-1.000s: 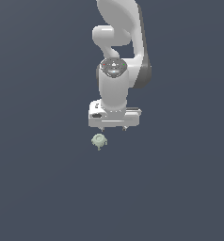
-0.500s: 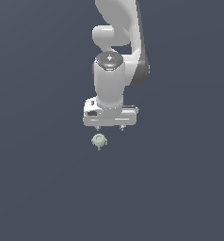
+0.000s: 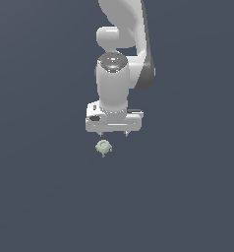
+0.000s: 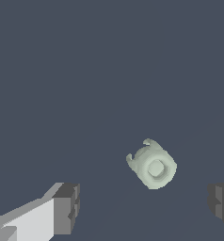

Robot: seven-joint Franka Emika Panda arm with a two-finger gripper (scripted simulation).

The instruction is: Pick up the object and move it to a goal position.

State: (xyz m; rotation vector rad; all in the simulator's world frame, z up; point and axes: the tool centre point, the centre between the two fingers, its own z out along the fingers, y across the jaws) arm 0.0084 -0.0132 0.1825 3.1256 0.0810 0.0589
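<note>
The gripper [image 3: 114, 134] hung with fingers [image 4: 62, 209] spread wide, holding nothing. The object [image 4: 152, 165] lay below, apart from both fingers.

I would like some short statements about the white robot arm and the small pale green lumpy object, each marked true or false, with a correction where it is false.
1. The white pincer grips the small pale grey-green lumpy object. False: the object lies free, with a gap between it and the fingers.
2. The pincer is open. True: in the wrist view its dark fingertips stand wide apart.
3. In the exterior view the object is below the pincer. True.
4. Several objects lie on the dark grey-blue floor. False: only one shows.
5. The object is larger than the pincer. False: it is smaller.
</note>
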